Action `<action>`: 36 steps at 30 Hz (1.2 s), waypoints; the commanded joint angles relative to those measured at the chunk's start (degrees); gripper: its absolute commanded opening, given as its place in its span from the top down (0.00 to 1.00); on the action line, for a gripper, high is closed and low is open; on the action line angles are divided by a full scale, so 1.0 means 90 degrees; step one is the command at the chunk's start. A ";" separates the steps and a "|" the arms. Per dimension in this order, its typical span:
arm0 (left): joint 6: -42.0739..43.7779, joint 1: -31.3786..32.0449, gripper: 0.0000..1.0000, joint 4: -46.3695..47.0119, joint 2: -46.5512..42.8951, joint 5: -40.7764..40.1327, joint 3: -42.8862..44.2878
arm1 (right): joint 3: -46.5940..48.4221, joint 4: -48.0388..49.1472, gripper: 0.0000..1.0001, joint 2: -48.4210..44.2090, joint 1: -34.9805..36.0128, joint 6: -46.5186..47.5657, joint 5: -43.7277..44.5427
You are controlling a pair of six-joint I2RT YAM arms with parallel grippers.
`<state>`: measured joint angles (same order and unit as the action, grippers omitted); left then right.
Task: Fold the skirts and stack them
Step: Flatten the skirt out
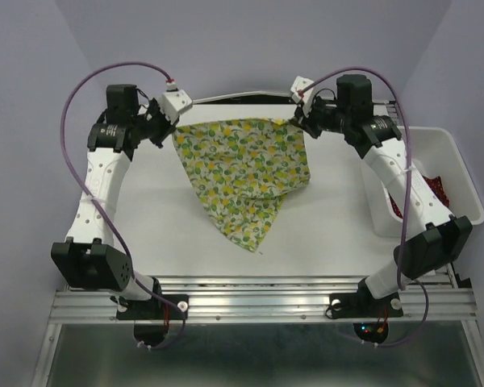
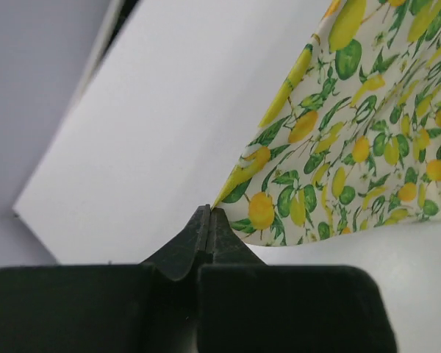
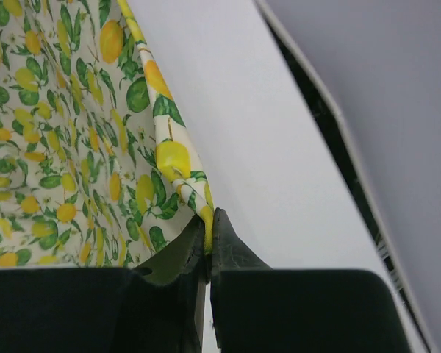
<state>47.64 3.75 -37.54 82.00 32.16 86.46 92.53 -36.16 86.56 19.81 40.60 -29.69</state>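
The white skirt with yellow lemons and green leaves [image 1: 244, 173] hangs stretched between both grippers at the far side of the table, its lower part draped on the tabletop in a point. My left gripper [image 1: 171, 129] is shut on its left top corner [image 2: 228, 190]. My right gripper [image 1: 300, 115] is shut on its right top corner [image 3: 200, 206]. The red skirt with white dots [image 1: 436, 191] lies in the white bin at the right, mostly hidden by the right arm.
The white plastic bin [image 1: 460, 181] stands at the right edge of the white table [image 1: 145, 234]. A metal rail [image 1: 258, 302] runs along the near edge by the arm bases. Purple walls close in the back and sides.
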 commanded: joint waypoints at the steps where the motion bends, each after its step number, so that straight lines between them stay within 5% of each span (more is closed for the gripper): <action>1: -0.1044 -0.0084 1.00 0.0627 0.0263 -0.0868 0.1445 | 0.1299 0.1175 0.99 0.0283 -0.0082 -0.0780 0.0194; 7: -0.1464 -0.0084 1.00 0.0714 0.0187 -0.1093 0.2552 | 0.1702 0.1586 0.99 0.0090 -0.0082 -0.1063 0.0379; 13: -0.1797 -0.0084 1.00 0.1289 -0.0809 -0.1513 0.1840 | 0.0688 0.2299 0.99 -0.0915 -0.0082 -0.1415 0.0458; 23: -0.2110 -0.0084 1.00 0.1223 -0.2517 -0.1241 0.0747 | -0.0203 0.1850 0.99 -0.2108 -0.0082 -0.1913 -0.0362; 30: -0.2217 -0.0084 1.00 0.0978 -0.2734 -0.1113 0.0804 | -0.0349 0.1616 0.99 -0.2333 -0.0082 -0.2295 -0.0413; 36: -0.2158 -0.0075 1.00 0.1377 -0.2198 -0.1200 0.0122 | -0.1471 0.2103 0.99 -0.1719 -0.0082 -0.2226 0.0076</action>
<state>27.86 4.12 -29.43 58.67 25.87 91.72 84.99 -19.84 67.20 20.01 20.75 -35.31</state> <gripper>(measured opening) 0.022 0.055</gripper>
